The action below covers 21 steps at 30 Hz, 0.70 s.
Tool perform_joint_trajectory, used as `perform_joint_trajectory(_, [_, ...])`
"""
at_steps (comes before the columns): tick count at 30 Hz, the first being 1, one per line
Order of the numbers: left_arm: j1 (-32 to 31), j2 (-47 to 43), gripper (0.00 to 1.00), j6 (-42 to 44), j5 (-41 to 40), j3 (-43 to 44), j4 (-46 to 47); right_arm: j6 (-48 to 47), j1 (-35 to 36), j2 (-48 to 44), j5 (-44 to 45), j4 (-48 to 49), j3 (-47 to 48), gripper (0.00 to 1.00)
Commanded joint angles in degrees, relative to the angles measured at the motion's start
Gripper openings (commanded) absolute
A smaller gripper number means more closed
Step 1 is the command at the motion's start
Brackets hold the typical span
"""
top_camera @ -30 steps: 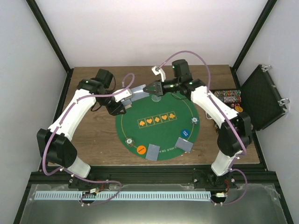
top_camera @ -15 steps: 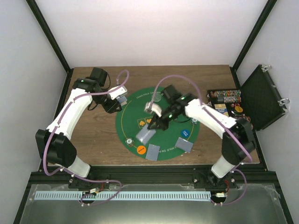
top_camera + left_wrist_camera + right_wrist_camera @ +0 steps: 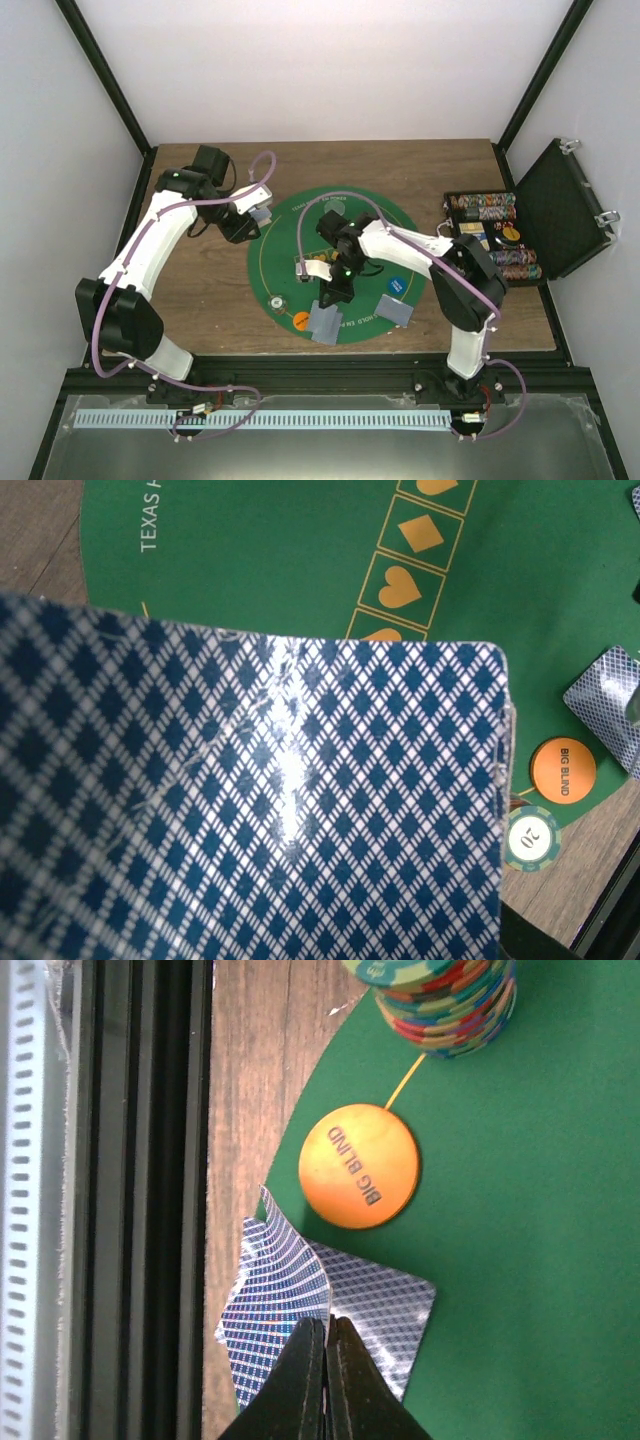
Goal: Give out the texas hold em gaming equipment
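The right hand [image 3: 325,1325], pinched shut on a card [image 3: 275,1295], has swung down over a second card [image 3: 385,1305] beneath it, likely pairing them; the left hand [image 3: 258,213] grips the deck [image 3: 250,800].

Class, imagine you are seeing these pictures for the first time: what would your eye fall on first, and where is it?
The round green mat with orange suit marks fills the middle of the table. A blue-checked card back fills most of the left wrist view, close to the lens. At the mat's near edge the right gripper pinches a curled card beside the orange Big Blind disc.
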Motion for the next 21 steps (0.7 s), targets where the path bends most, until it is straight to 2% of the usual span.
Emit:
perform_joint_trajectory(1, [0.04,-1.28,0.45,0.02,0.08,-0.22,0.53,-4.3,0.2,2.97,1.55,0.83,3.76,0.01])
perform_joint_trajectory(21, [0.04,-0.38,0.45,0.37,-0.24,-0.05,0.53,-7.45,0.27,7.28,-1.23,2.25,2.37,0.01])
